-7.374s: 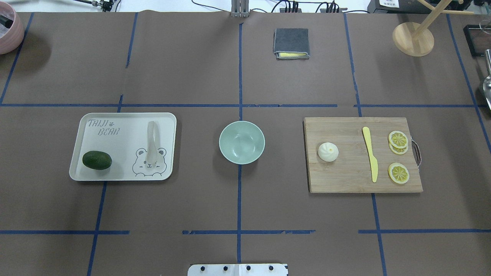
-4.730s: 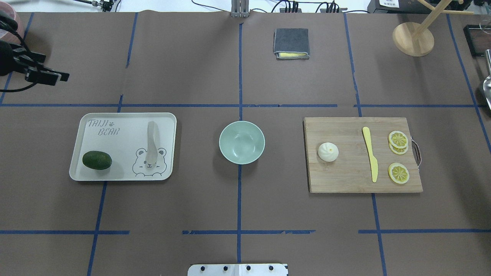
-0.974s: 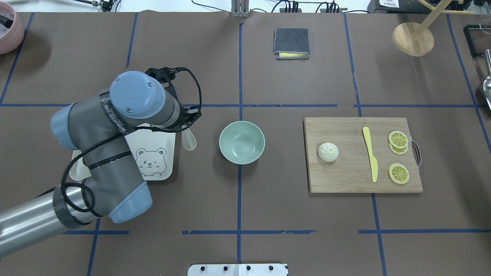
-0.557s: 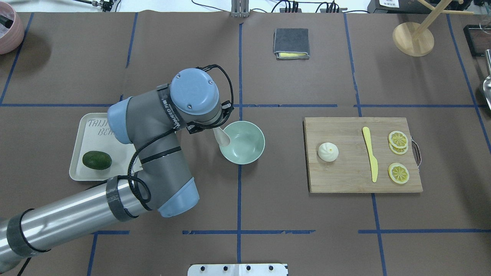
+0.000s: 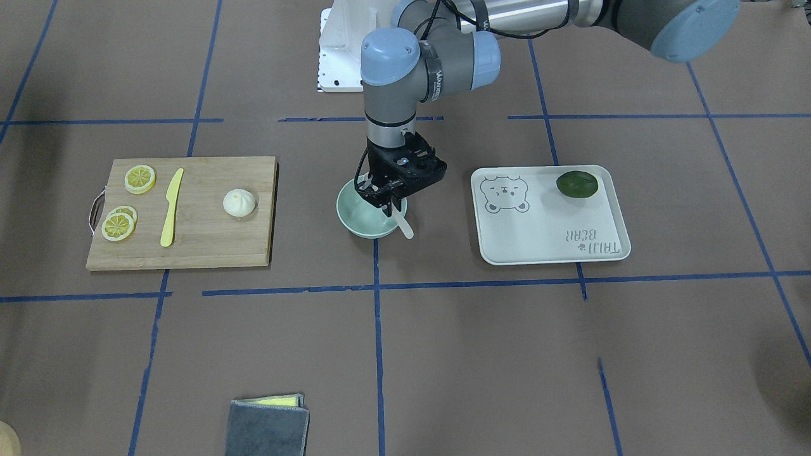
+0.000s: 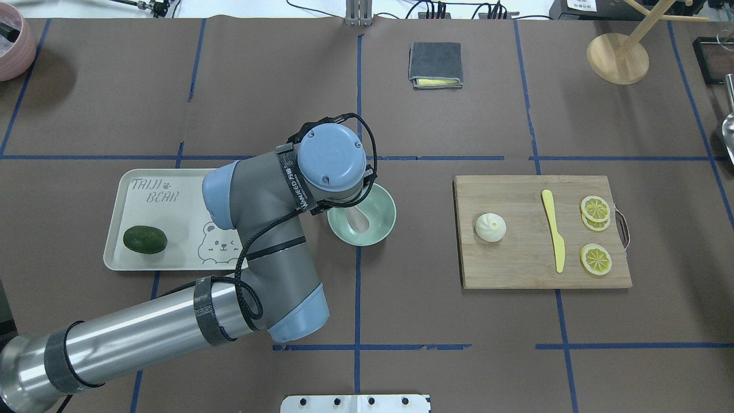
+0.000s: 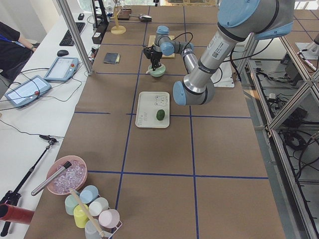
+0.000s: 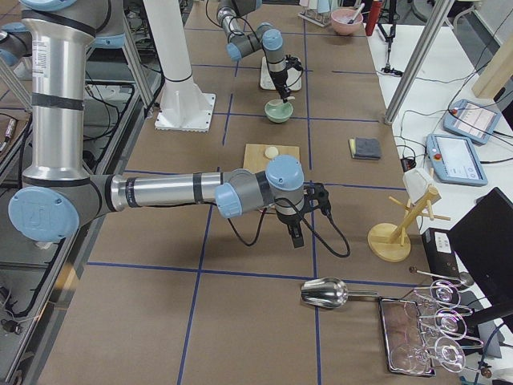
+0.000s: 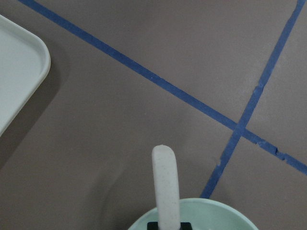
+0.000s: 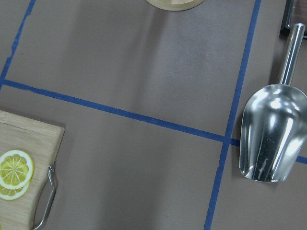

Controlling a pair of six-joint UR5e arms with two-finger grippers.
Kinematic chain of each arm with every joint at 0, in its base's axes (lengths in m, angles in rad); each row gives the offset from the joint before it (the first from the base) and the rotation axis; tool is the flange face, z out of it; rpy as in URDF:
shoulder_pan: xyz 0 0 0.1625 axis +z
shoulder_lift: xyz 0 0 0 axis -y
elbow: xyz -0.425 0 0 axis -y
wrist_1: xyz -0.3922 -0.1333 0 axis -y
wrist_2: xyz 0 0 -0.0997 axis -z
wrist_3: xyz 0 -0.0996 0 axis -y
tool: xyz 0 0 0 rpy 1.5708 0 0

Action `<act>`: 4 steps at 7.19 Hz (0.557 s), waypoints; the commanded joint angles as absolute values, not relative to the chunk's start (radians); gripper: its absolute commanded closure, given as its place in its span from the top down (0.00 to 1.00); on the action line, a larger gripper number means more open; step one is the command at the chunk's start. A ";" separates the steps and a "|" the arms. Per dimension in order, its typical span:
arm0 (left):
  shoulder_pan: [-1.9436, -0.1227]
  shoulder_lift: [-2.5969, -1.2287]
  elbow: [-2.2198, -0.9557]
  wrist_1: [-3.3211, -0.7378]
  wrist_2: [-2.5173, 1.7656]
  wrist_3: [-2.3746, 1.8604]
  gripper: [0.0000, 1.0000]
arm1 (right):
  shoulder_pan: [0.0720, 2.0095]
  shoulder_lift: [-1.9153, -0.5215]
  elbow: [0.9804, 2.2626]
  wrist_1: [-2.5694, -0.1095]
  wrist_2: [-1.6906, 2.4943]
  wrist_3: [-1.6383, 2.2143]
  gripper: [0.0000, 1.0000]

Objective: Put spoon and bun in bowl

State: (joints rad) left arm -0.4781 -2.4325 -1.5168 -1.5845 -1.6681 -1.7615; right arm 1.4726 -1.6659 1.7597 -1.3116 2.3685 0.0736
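Spoon [image 5: 400, 223]: between left gripper's fingers, scoop down inside bowl [image 5: 362, 223], handle poking up and out over the rim toward the tray side.
Spoon axis: tilted, not flat; handle tip shows past the rim in the left wrist view [image 9: 165, 187].
Left gripper state: fingers opening on the spoon, directly above the bowl; release just beginning.
Bun [image 6: 491, 227]: on cutting board [image 6: 516, 269], well apart from the bowl, to its right in the overhead view.
Right gripper: seen only in the right-side view [image 8: 296, 237], hovering over bare table near the metal scoop [image 10: 268, 136]; open or closed cannot be told.
Key relation: bun lies on the right arm's side; judged the nearer arm for it.
Tray [image 6: 172, 261]: holds only the green fruit [image 6: 145, 240].
Progress: judged roughly half done.
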 commanded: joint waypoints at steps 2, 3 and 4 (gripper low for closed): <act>-0.476 -2.418 -1.543 -1.588 -1.669 -1.654 1.00 | 1.473 -1.664 1.753 -1.312 2.367 0.072 1.00; -0.477 -2.343 -1.657 -1.588 -1.674 -1.546 1.00 | 1.473 -1.663 1.764 -1.312 2.367 0.075 1.00; -0.485 -2.221 -1.815 -1.580 -1.678 -1.344 1.00 | 1.473 -1.658 1.775 -1.307 2.368 0.074 1.00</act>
State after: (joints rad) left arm -0.4785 -2.3371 -1.6590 -1.5856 -1.6730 -1.5347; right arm 1.4726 -1.6624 1.7630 -1.3105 2.3674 0.0738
